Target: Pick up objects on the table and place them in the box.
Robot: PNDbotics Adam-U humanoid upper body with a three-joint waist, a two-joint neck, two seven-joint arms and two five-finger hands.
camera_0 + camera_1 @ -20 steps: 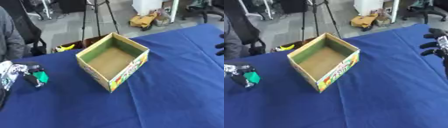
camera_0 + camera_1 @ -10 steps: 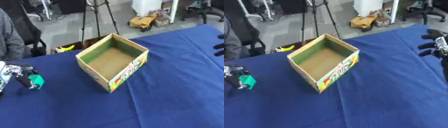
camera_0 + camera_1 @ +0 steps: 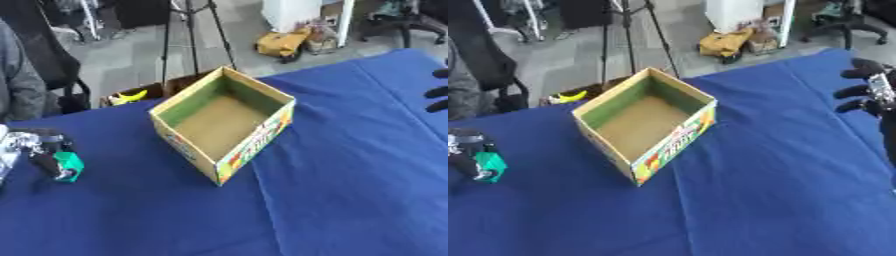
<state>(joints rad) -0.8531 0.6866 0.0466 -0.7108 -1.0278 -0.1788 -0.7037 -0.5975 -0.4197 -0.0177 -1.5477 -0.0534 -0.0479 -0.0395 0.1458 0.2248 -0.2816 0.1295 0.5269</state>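
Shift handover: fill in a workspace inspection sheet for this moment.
Surface: table under blue cloth, mostly bare.
Job's things: open cardboard box at centre, upright, nothing seen inside; small green object at far left.
Clutter: nothing seen.
Hands: left hand curled round the green object; right hand at right edge, holding nothing, fingers spread.
Cables: nothing seen.
Surroundings: tripod, yellow bag on the floor.

The left hand [image 3: 31, 150] was cut by the edge at 9 o'clock; its fingers [image 3: 44, 162] hid part of a green object [image 3: 68, 165], too blurred to identify. The right hand [image 3: 872, 92] was cut at 3 o'clock.
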